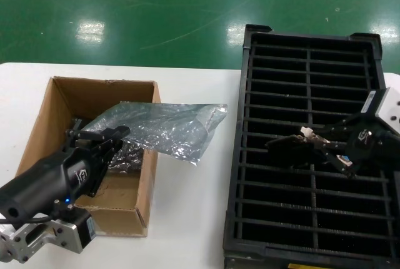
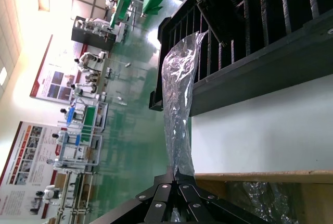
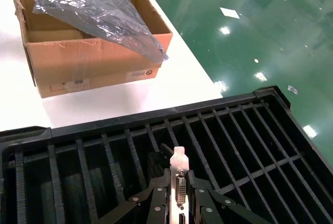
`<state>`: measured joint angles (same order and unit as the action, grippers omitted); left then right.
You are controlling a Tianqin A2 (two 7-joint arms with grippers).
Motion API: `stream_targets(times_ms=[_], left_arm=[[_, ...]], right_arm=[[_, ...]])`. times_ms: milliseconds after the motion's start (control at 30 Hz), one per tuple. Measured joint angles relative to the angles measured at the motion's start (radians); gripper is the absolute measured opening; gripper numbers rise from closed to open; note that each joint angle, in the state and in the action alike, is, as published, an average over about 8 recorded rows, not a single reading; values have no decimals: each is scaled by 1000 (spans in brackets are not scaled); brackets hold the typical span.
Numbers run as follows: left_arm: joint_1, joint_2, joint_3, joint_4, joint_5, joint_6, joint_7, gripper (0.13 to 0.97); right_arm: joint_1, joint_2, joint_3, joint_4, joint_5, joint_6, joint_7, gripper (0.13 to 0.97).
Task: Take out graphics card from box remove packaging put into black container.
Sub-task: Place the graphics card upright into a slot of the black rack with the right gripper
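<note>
Over the black container (image 1: 250,156), right gripper (image 3: 179,195) clamps the graphics card (image 3: 180,182), board mostly hidden.

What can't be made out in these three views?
- Graphics card: only its bracket end shows in the right wrist view; the right gripper covers the board.
- Box contents: hidden in the head view by the left gripper and the bag.
- Black tray: cut off at the head view's lower edge.

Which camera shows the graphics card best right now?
The right wrist view: the graphics card sits close up in the right gripper, bracket and connector facing the camera. The head view shows the card's dark body and pale bracket over the black container. The left wrist view shows the card's dark body at the top.
</note>
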<state>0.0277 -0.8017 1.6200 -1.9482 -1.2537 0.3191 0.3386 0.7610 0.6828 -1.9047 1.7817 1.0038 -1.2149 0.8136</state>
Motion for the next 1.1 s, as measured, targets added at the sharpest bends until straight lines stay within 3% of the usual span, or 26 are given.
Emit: stream_targets(times_ms=[567, 1100], left_arm=[[0, 0, 0, 0, 0, 0, 0, 139], [0, 0, 0, 0, 0, 0, 0, 139]], right_arm=[[22, 32, -12, -11, 86, 2, -96, 186], [69, -1, -61, -93, 39, 7, -130, 186]])
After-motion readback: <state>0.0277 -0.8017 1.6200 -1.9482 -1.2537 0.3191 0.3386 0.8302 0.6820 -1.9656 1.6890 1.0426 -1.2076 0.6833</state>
